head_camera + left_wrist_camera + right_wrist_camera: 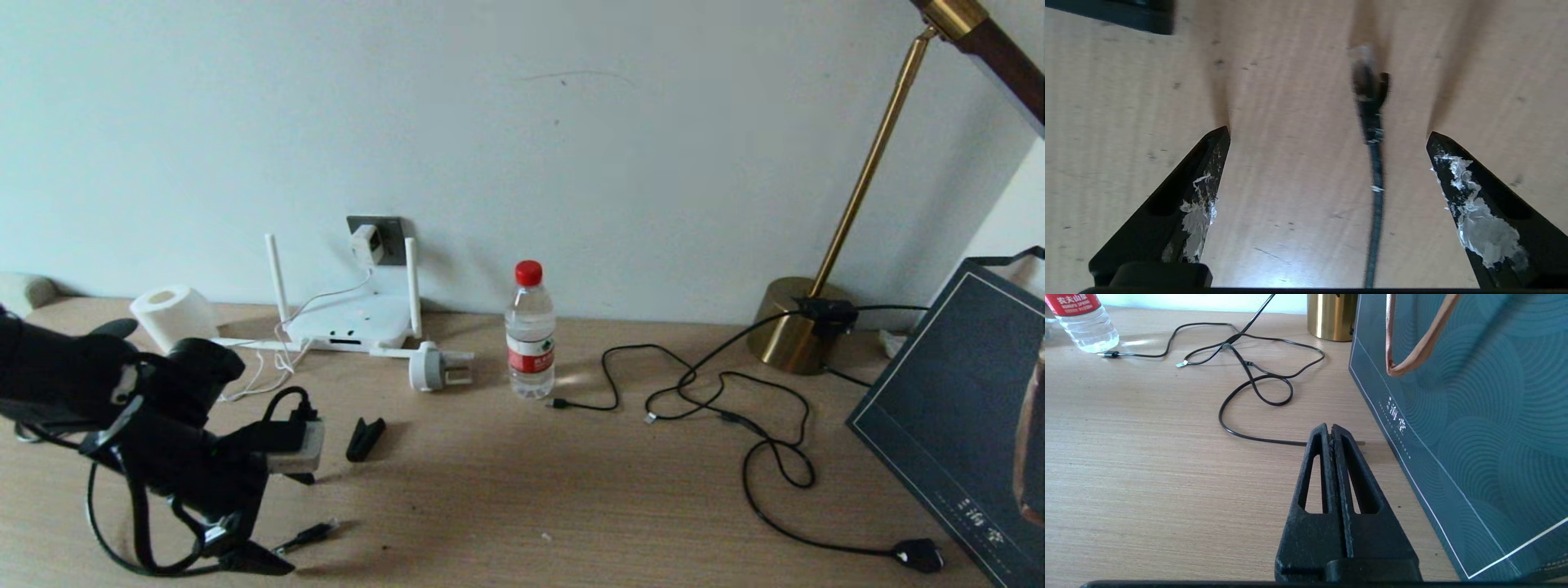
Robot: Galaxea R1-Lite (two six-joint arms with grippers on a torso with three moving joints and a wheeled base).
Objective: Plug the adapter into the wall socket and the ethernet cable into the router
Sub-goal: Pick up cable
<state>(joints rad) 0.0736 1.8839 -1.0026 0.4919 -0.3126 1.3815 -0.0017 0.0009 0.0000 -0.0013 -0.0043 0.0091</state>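
Note:
The white adapter (366, 242) sits in the dark grey wall socket (390, 231), its thin white cord drooping to the router (351, 324), a flat white box with upright antennas against the wall. The ethernet cable's clear-tipped plug (309, 535) lies on the desk near the front left. My left gripper (245, 554) hangs just over it, pointing down. In the left wrist view the gripper (1327, 132) is open and the cable (1376, 183) runs between its fingers without touching them, plug (1367, 81) just past the tips. My right gripper (1329, 426) is shut and empty, low over the desk beside the bag.
A round white-grey plug (429, 366) and a black clip (365, 438) lie in front of the router. A toilet roll (174, 314), water bottle (530, 331), brass lamp base (796, 327), tangled thin black cables (735, 400) and a dark bag (963, 408) share the desk.

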